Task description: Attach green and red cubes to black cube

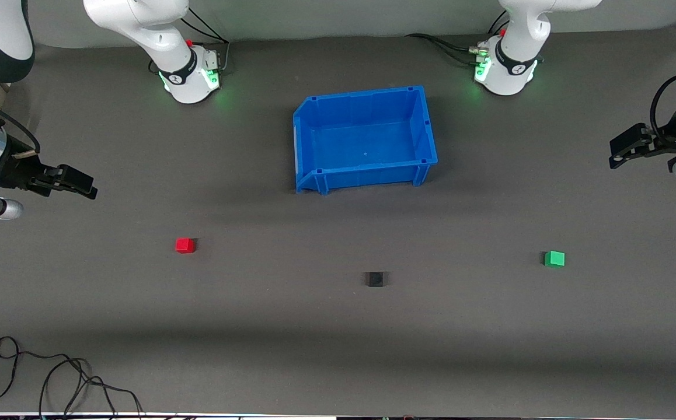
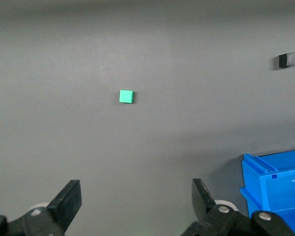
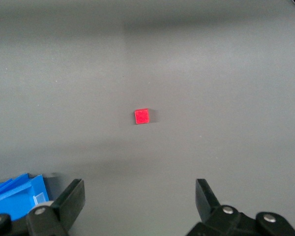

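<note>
Black cube (image 1: 375, 279) on bench, between red cube (image 1: 185, 245) and green cube (image 1: 554, 258) | left wrist view shows black and green cubes; right wrist view only red | left pincer (image 2: 134, 201) and right pincer (image 3: 140, 199) wide, empty, well apart from all cubes

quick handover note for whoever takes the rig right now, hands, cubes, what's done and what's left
Left hand: open, empty, up at the left arm's end of the table. Right hand: open, empty, at the right arm's end.
Small red cube, small matte black cube and small green cube lie apart on the grey mat, all nearer the front camera than the blue plastic bin.
Done: nothing attached.
Left: join green and red cubes to the black one.
</note>
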Controlling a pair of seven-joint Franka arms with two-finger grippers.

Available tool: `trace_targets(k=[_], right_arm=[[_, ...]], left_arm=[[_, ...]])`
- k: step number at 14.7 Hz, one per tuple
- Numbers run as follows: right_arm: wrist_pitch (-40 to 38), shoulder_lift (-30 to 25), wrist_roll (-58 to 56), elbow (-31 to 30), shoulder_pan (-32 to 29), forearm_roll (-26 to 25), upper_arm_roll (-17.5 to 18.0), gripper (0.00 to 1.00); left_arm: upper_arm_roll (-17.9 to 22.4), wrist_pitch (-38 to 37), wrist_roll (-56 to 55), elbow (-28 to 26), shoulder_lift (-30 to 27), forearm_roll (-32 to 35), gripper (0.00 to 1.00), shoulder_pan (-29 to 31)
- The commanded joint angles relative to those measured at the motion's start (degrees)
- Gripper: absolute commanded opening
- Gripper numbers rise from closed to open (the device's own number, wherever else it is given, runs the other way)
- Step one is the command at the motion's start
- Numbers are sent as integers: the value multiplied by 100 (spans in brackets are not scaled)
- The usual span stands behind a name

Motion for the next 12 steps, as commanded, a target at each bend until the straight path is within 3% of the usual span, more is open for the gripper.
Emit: trace_targets(k=[1,12], right_arm=[[-86,20,-100,90,-7,-112,6,100],[-86,29,-73,90,-7,-86,6,100]], left_arm=[[35,-23,86,-12,-52,78,100,-53],[35,-6,86,41,28,78,100,-61]])
